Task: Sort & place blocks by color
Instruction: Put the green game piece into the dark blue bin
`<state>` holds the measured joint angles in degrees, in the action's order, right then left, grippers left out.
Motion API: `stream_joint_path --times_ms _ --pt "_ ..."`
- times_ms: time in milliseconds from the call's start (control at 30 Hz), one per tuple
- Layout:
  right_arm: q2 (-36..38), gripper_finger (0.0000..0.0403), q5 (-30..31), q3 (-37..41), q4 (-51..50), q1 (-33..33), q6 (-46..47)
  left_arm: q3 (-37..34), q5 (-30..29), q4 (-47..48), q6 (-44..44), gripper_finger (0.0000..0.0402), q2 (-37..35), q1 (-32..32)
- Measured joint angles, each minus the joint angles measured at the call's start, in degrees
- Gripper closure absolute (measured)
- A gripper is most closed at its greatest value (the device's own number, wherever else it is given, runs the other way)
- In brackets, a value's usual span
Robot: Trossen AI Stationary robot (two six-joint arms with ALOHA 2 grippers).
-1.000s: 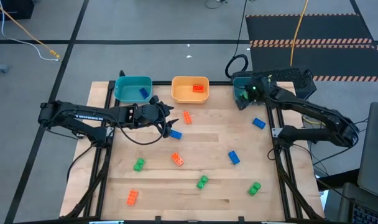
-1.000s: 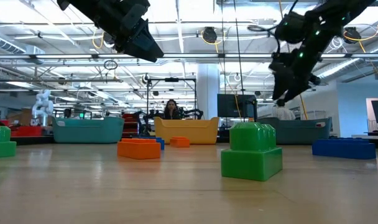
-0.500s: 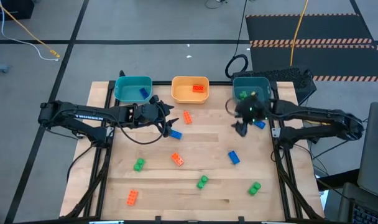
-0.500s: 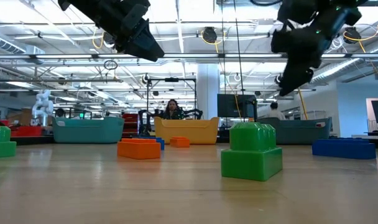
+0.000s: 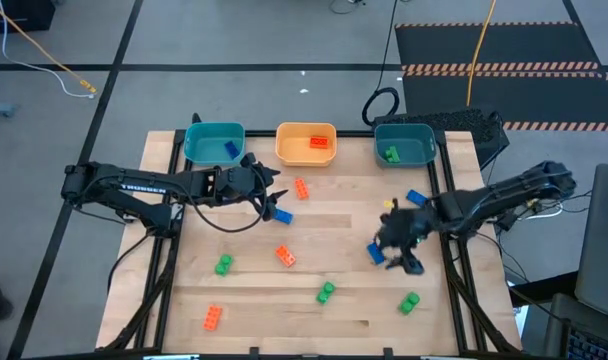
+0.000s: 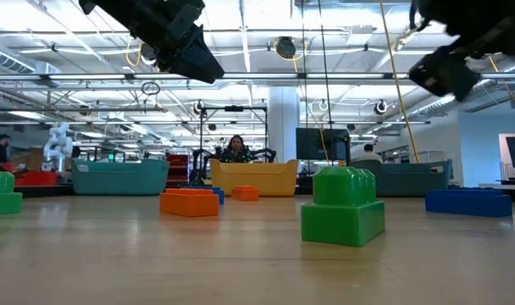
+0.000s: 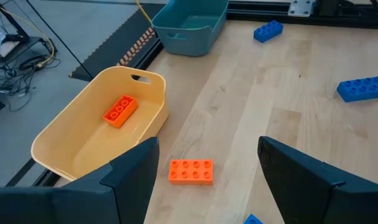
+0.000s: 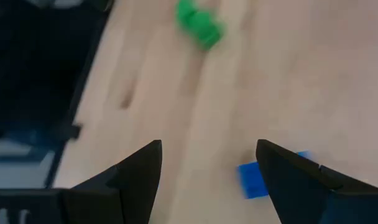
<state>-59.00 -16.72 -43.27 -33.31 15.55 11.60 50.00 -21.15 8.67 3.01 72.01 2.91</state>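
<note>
On the wooden table point(image 5: 314, 225), findings as follows.

Right gripper: the right arm's dark two-finger gripper point(image 5: 404, 258) hangs over the right side of the table, fingers point(image 8: 136, 171) spread apart and empty, just above a blue studded plastic brick point(image 5: 376, 254); a green studded brick point(image 8: 199, 23) lies further off in its wrist view.

Left gripper: the left arm's dark two-finger gripper point(image 5: 277, 207) sits at the left-centre, fingers point(image 7: 134, 168) wide apart and holding nothing, beside a blue brick point(image 5: 283, 216) and near an orange-red brick point(image 7: 191, 172).

Trays: three rounded plastic trays along the far edge. Left teal tray point(image 5: 199, 142): one blue brick point(image 5: 231, 149). Middle orange tray point(image 5: 289, 150): one orange-red brick point(image 5: 319, 142). Right teal tray point(image 5: 416, 135): one green brick point(image 5: 390, 154).

Loose bricks: blue one point(image 5: 415, 198) on the right; orange-red one point(image 5: 285, 256) in the centre; green ones point(image 5: 223, 265), point(image 5: 326, 292), point(image 5: 409, 301) and an orange-red one point(image 5: 213, 317) toward the near edge.

Background: a person point(image 6: 235, 150) shows beyond the table in the low view.
</note>
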Motion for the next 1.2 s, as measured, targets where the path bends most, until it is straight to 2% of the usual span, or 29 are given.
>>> stream_joint_path --times_ms 133,300,467,833,1033,1200 --pt "-2.7 0.0149 0.0 0.0 0.0 8.2 2.6 0.0 0.0 0.0 1.1 0.0128 0.0 0.4" --pt "-6.6 0.0149 0.6 0.0 0.0 17.7 4.4 0.0 0.0 0.1 7.2 0.0128 0.0 0.0" --pt "-9.2 0.0149 4.9 -0.1 -1.9 24.7 4.5 0.0 0.0 0.1 11.7 0.0128 0.0 -2.6" --pt "-12.9 0.0149 10.9 -0.1 -1.0 34.2 7.5 0.0 -1.8 0.1 15.2 0.0128 0.0 -6.3" --pt "-16.1 0.0149 15.5 -0.1 1.4 36.7 7.4 0.0 -1.9 0.1 15.2 0.0128 0.0 -7.2" --pt "-19.7 0.0149 16.9 -0.1 1.5 37.6 6.6 0.0 -2.0 0.1 14.6 0.0128 0.0 -7.1"
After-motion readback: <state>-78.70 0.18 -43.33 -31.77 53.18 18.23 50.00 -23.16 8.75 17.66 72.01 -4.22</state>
